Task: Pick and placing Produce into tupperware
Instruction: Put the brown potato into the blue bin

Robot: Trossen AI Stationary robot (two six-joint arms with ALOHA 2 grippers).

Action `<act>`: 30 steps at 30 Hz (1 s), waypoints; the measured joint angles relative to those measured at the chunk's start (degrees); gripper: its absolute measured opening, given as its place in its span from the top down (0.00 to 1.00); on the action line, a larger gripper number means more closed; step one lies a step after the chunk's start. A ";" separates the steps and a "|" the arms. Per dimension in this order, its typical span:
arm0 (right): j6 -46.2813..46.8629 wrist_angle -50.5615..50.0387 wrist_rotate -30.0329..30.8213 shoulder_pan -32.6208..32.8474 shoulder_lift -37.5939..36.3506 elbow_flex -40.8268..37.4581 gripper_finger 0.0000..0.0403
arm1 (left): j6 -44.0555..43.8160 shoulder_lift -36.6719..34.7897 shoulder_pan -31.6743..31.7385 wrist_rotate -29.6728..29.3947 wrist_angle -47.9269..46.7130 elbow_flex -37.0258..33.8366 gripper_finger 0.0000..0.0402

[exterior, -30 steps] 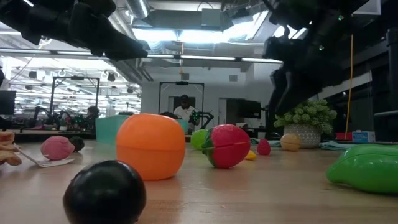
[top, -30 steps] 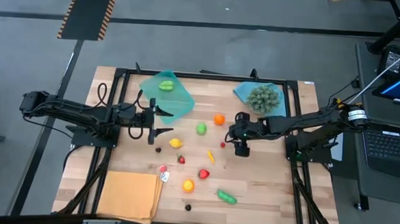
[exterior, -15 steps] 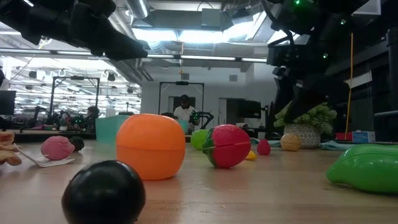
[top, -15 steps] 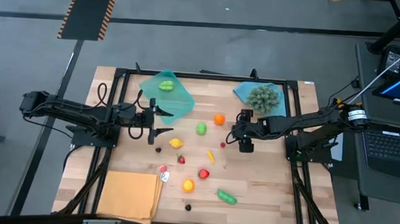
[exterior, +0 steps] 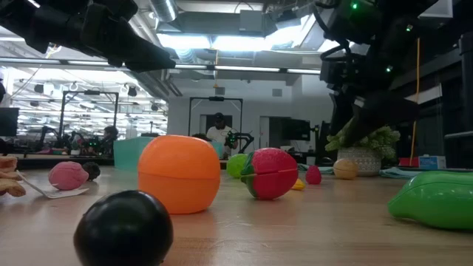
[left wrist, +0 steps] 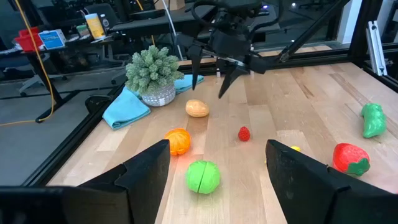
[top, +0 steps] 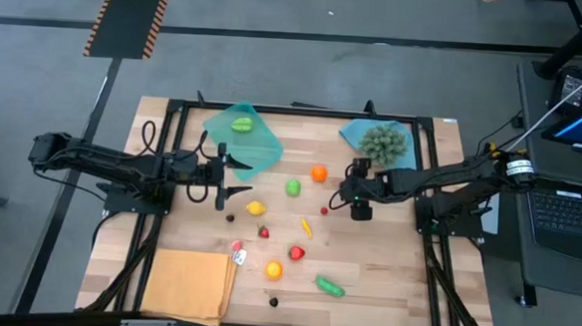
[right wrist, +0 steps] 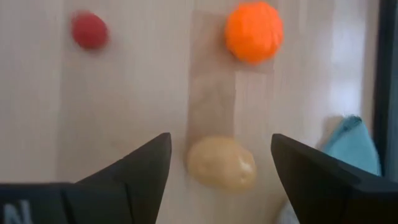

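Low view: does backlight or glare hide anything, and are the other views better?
Low view: bright ceiling lights behind turn the left arm into a silhouette, but the orange fruit and black ball in front are evenly lit. High view: even light, short soft shadows, the tupperware shows without glare. Right wrist view: the tan piece below the open right end effector is evenly lit.

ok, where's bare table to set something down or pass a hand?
Free: right of the green pepper, toward the table's right edge, and between the left gripper and the orange mat. Crowded: the centre, from the orange down to the strawberry.
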 joint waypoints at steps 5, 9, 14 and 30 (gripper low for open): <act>-8.28 -3.73 1.52 0.00 0.00 0.02 0.31 | 0.02 0.00 0.01 0.00 0.00 0.00 0.36; -15.70 -3.53 1.70 -0.76 0.00 0.02 0.31 | 0.01 0.00 -0.01 0.00 0.00 0.00 0.36; -18.17 -1.14 1.72 -2.23 0.02 0.02 0.31 | 0.01 0.00 0.01 0.00 0.00 0.00 0.35; -11.29 2.61 1.43 -4.98 0.04 0.02 0.31 | 0.00 0.00 0.01 0.00 0.00 0.00 0.36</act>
